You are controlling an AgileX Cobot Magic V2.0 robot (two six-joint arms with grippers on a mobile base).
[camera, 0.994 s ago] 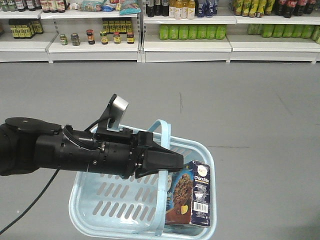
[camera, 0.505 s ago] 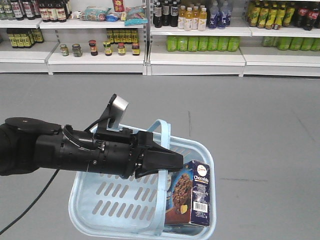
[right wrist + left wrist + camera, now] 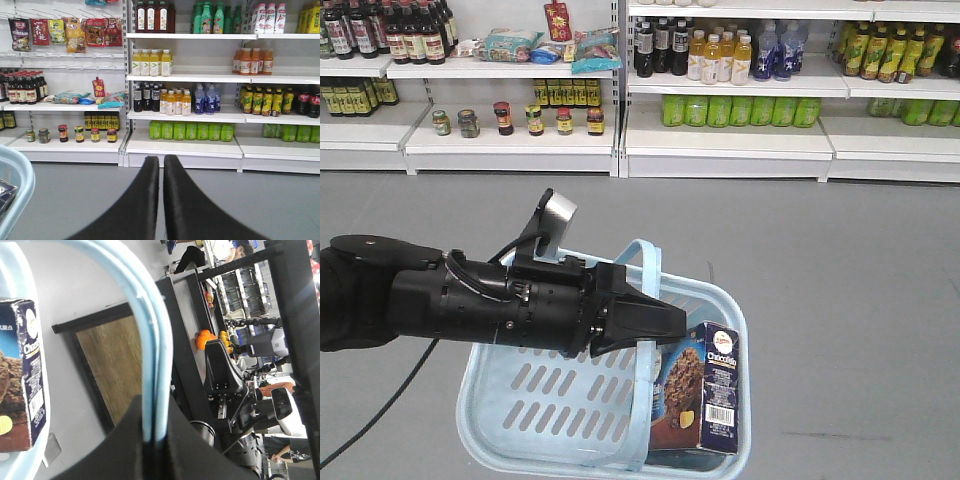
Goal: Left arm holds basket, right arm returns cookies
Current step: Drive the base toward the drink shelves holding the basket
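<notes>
- Since the cookies (image 3: 705, 395) carton is standing upright in the near right corner of the basket (image 3: 500, 410), the "return" half looks not yet started to me.
- The left gripper (image 3: 674, 325) is clamped down on the basket's thin hoop handle (image 3: 156, 340). The wrist view shows the blue hoop pinched right between the black fingers, so the holding half of the job is in place.
- The right gripper (image 3: 161, 162) has its fingers pressed nearly together with just a sliver of gap, and there's nothing in them. It points at the shelves (image 3: 180, 147) across the grey floor (image 3: 260, 200), well apart from them.
- What's left, as I read it: the right arm has to open up, reach into the basket, grab the carton and get it onto a shelf. I can't tell from here which shelf it belongs on.
</notes>
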